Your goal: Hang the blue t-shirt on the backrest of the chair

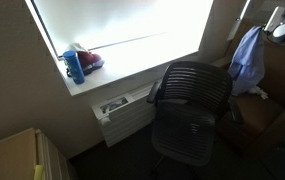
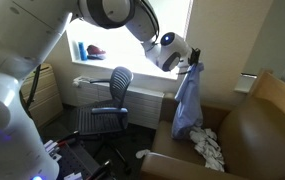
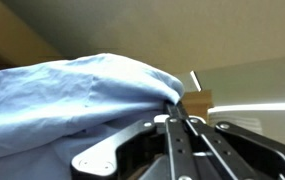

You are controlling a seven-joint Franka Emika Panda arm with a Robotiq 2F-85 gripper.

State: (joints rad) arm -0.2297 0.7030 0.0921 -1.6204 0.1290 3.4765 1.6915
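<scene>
The blue t-shirt (image 2: 189, 100) hangs down from my gripper (image 2: 193, 68), which is shut on its top edge above a brown armchair. It also shows in an exterior view (image 1: 247, 55) at the far right. In the wrist view the shirt (image 3: 72, 95) bunches up right at my closed fingers (image 3: 174, 112). The black mesh office chair (image 1: 192, 100) stands by the window, its backrest (image 2: 120, 82) bare. The shirt is well apart from the chair.
A brown armchair (image 2: 247, 135) sits under the shirt with a white crumpled cloth (image 2: 210, 148) on its seat. A blue bottle (image 1: 74, 65) and a red item (image 1: 90, 60) stand on the windowsill. A white radiator (image 1: 122, 108) is below the window.
</scene>
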